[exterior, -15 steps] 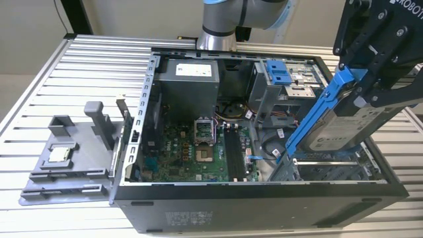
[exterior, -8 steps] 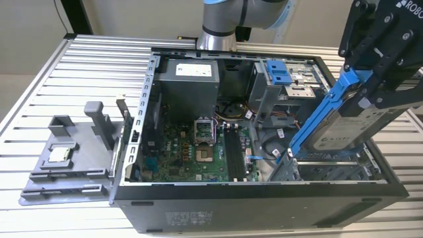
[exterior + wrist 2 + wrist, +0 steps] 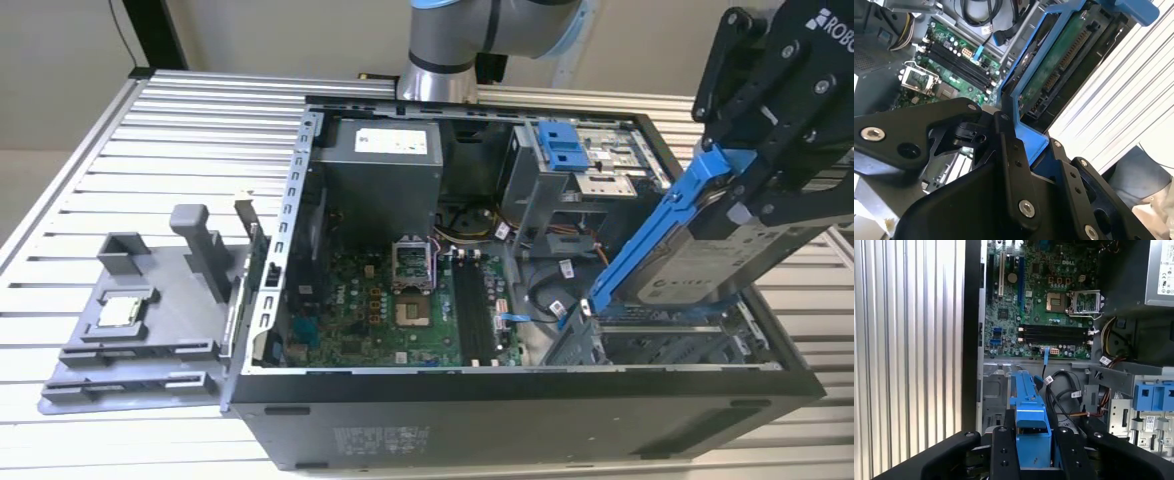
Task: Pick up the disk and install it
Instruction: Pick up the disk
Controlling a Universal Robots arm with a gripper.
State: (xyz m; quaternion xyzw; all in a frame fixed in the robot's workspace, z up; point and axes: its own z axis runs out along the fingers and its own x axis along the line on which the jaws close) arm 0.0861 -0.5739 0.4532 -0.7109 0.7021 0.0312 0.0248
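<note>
In the exterior view, the disk (image 3: 697, 258), a silver-grey drive with a white label in a blue carrier rail, hangs tilted over the right end of the open computer case (image 3: 534, 400). My gripper (image 3: 758, 198) is shut on its upper end. Its lower end points down at the metal drive bay (image 3: 667, 345) in the case's near right corner. In the second wrist view, the disk's green circuit side and connector (image 3: 1054, 65) show beyond my gripper (image 3: 1043, 161). In the first wrist view, the blue carrier (image 3: 1026, 400) sits between the black fingers (image 3: 1004, 452) of my gripper (image 3: 1034, 452).
Inside the case lie the green motherboard (image 3: 400, 300), a grey power supply (image 3: 387, 160) and a grey cage with a blue latch (image 3: 567, 145). Loose cables (image 3: 1064, 390) run near the bay. A grey fixture (image 3: 147, 320) holding a small silver chip (image 3: 120, 310) stands at the exterior view's left.
</note>
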